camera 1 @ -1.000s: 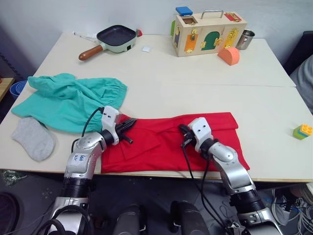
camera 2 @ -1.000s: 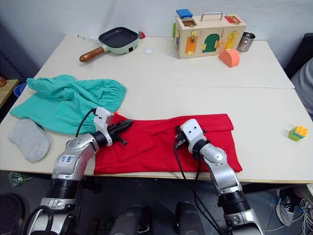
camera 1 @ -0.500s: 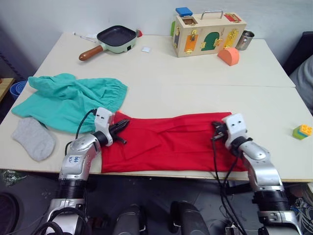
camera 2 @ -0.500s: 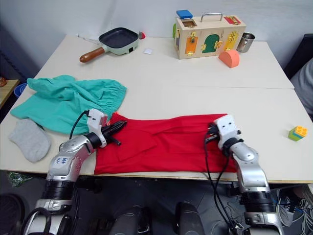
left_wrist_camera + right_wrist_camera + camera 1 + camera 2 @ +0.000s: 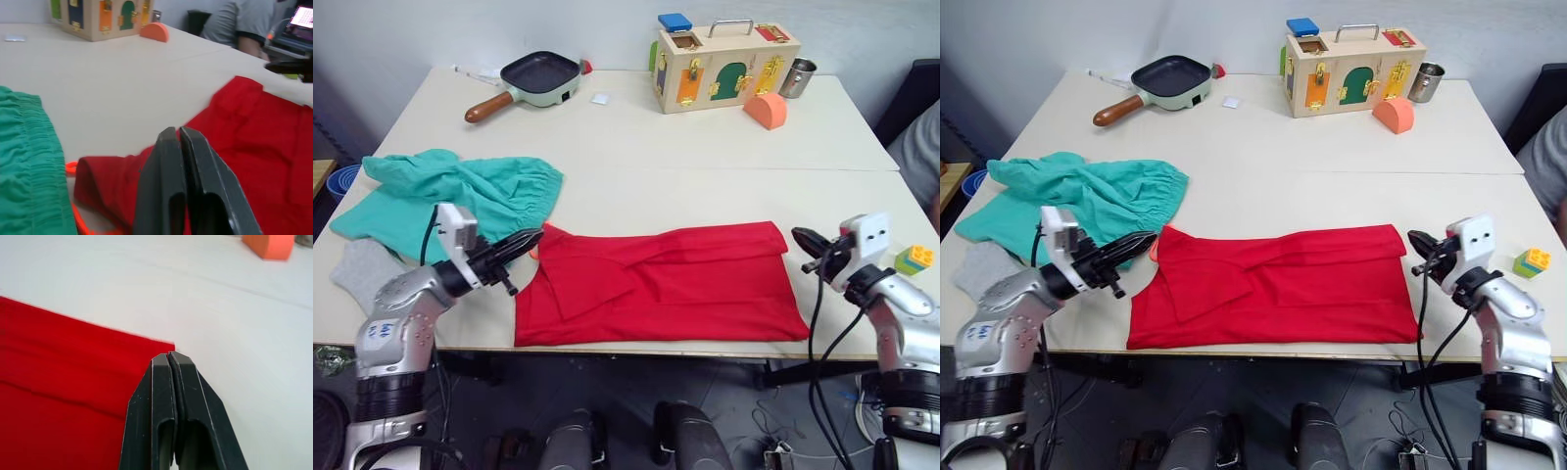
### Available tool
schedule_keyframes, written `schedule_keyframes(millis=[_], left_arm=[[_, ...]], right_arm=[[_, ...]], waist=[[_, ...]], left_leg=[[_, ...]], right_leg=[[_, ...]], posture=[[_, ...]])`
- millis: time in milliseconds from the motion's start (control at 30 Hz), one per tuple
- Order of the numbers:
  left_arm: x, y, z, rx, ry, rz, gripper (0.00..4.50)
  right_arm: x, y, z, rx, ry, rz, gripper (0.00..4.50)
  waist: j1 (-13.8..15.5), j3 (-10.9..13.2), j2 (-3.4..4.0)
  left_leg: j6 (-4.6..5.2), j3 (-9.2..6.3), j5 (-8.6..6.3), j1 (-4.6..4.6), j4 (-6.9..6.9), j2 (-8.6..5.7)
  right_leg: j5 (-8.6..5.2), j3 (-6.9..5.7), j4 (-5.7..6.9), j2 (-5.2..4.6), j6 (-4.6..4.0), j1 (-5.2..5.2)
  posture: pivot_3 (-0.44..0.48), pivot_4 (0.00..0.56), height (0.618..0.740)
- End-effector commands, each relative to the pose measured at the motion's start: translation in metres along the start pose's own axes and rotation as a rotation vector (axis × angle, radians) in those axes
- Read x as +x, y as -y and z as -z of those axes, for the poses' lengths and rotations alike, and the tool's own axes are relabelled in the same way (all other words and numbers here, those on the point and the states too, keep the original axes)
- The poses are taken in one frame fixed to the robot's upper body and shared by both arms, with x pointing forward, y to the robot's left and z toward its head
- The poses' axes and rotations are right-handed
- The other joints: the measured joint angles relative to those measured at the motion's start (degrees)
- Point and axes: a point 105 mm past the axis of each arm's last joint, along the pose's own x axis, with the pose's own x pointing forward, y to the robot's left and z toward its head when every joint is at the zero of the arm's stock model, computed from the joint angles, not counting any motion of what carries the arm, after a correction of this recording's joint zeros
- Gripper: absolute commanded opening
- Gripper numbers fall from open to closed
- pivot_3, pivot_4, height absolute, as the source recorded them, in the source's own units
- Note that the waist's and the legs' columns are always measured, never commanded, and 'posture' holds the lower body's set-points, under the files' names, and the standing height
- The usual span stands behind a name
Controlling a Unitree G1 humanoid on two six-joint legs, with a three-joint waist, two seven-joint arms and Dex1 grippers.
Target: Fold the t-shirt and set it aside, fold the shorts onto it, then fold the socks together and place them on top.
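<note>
lying flat near the front edge of the table (image 5: 636,166), the t-shirt (image 5: 666,284) is folded into a long band between the two arms. the left gripper (image 5: 521,238) hovers just off its left end, fingers pressed together and empty; the right gripper (image 5: 800,237) sits just past its right end, likewise clenched on nothing. the shorts (image 5: 450,201) lie crumpled at the left, with the socks (image 5: 352,274) beside them near the table edge.

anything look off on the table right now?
Nothing broken or spilled. The t-shirt lies in a long folded band, its left end rumpled with a flap turned over. The shorts sit in a crumpled heap, with the orange drawstring trailing beside the shirt's edge. Both grippers are shut, off the cloth.
</note>
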Motion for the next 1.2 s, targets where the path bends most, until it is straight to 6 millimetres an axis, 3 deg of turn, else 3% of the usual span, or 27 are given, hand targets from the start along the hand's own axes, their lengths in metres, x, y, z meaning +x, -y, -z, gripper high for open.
schedule_keyframes(millis=[33, 167, 300, 333, 367, 600, 900, 1000, 1200], left_arm=[[-0.016, 0.026, -0.017, 0.108, -0.020, 0.146, 1.21], [-0.034, 0.040, 0.000, 0.185, -0.146, 0.222, 2.51], [-0.033, 0.049, 0.009, 0.165, -0.152, 0.256, 3.77], [-0.031, 0.050, 0.008, 0.157, -0.130, 0.257, 4.13], [-0.031, 0.052, 0.007, 0.125, -0.115, 0.267, 4.43], [-0.032, 0.060, 0.006, 0.131, -0.087, 0.278, 4.47], [-0.035, 0.065, 0.012, 0.144, -0.066, 0.258, 4.47], [-0.032, 0.064, 0.013, 0.146, -0.058, 0.256, 4.50], [-0.029, 0.060, 0.011, 0.160, -0.053, 0.252, 4.50]], right_arm=[[-0.002, -0.006, -0.023, -0.045, -0.061, -0.184, 0.40], [0.007, -0.006, -0.014, -0.096, -0.309, -0.338, 1.70], [0.029, 0.003, -0.017, -0.087, -0.365, -0.332, 3.06], [0.035, 0.004, -0.017, -0.066, -0.385, -0.318, 3.08], [0.041, 0.005, -0.015, -0.054, -0.406, -0.314, 3.08], [0.060, 0.014, -0.006, -0.087, -0.491, -0.229, 3.08], [0.056, 0.016, 0.004, -0.103, -0.622, -0.244, 3.08], [0.055, 0.009, 0.010, -0.059, -0.643, -0.282, 2.44], [0.060, 0.003, 0.011, -0.063, -0.628, -0.304, 0.41]], waist=[[0.1, 0.0, 0.01], [-0.1, 0.0, 0.09], [0.0, 0.1, 0.16], [-0.1, 0.1, 0.18], [-0.1, 0.1, 0.20], [-0.1, 0.1, 0.20], [-0.2, 0.1, 0.20], [-0.2, 0.1, 0.20], [-0.4, 0.1, 0.19]], left_leg=[[0.01, -0.01, 0.00, 0.01, 0.00, 0.00], [0.02, 0.00, -0.04, 0.02, 0.00, -0.01], [-0.10, -0.02, -0.09, 0.04, -0.12, 0.02], [-0.09, -0.03, -0.09, -0.01, -0.12, 0.01], [-0.10, 0.00, -0.09, -0.04, -0.11, 0.00], [-0.11, 0.04, -0.10, -0.13, -0.17, -0.01], [-0.11, 0.07, -0.09, -0.12, -0.11, 0.01], [-0.10, 0.07, -0.09, -0.11, -0.10, 0.01], [-0.11, 0.07, -0.09, -0.07, -0.09, 0.02]], right_leg=[[0.00, 0.00, -0.02, -0.02, 0.00, 0.01], [-0.01, 0.01, -0.10, -0.06, -0.02, 0.00], [-0.05, -0.01, -0.10, -0.07, -0.10, -0.06], [-0.05, -0.02, -0.09, -0.09, -0.11, -0.09], [-0.05, 0.00, -0.09, -0.09, -0.11, -0.13], [-0.08, -0.04, -0.07, -0.06, -0.15, -0.20], [-0.08, -0.02, -0.06, -0.04, -0.15, -0.19], [-0.08, -0.01, -0.05, -0.04, -0.15, -0.18], [-0.08, -0.02, -0.04, -0.03, -0.15, -0.14]], posture=[[0.000, 0.150, 0.740], [0.000, 0.150, 0.740], [0.000, 0.150, 0.740], [0.000, 0.150, 0.740], [0.000, 0.150, 0.740], [0.000, 0.150, 0.740], [0.000, 0.150, 0.740], [0.000, 0.150, 0.740], [0.000, 0.150, 0.740]])
